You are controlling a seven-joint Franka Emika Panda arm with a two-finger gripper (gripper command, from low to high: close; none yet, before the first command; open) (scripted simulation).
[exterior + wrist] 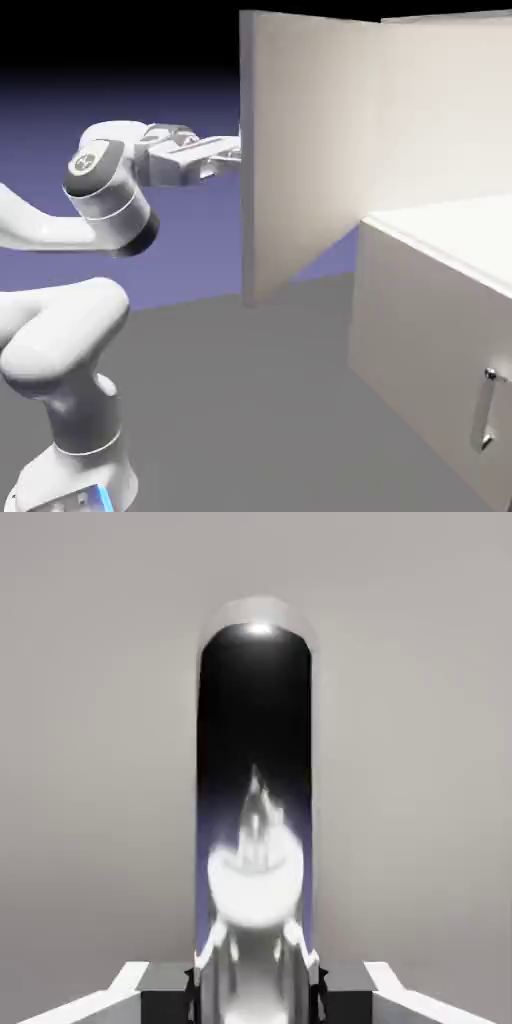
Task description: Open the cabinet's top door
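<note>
The gripper (236, 155) is closed down on the curved silver handle (255, 932) of the top door, the bar sitting between the fingertips at the bottom of the hand view and running up from them, its polished face mirroring the robot. Behind the bar, the door's flat front fills the rest of that view. In the exterior view the top door (310, 150) stands swung well out from the cabinet (430, 330), its free edge toward the robot and its inner face showing, with the pale interior beyond it; the arm (110, 195) reaches in from the exterior view's left to the door's outer side. The door should handle as a stiff, rigid panel, fairly weighty but easy to swing, since the hinge likely carries the load — a steady pull along its arc ought to do. The handle is the place to take hold: hard and smooth, so probably a little slippery, and a twist of the wrist against the arc could let it slide. The opening looks all but done, at most a little more swing wanted. By count: one arm, one gripper, one cabinet, two doors — the upper open, the lower door (420, 340) closed — and two handles, the second being the lower door's metal handle (484, 410).
</note>
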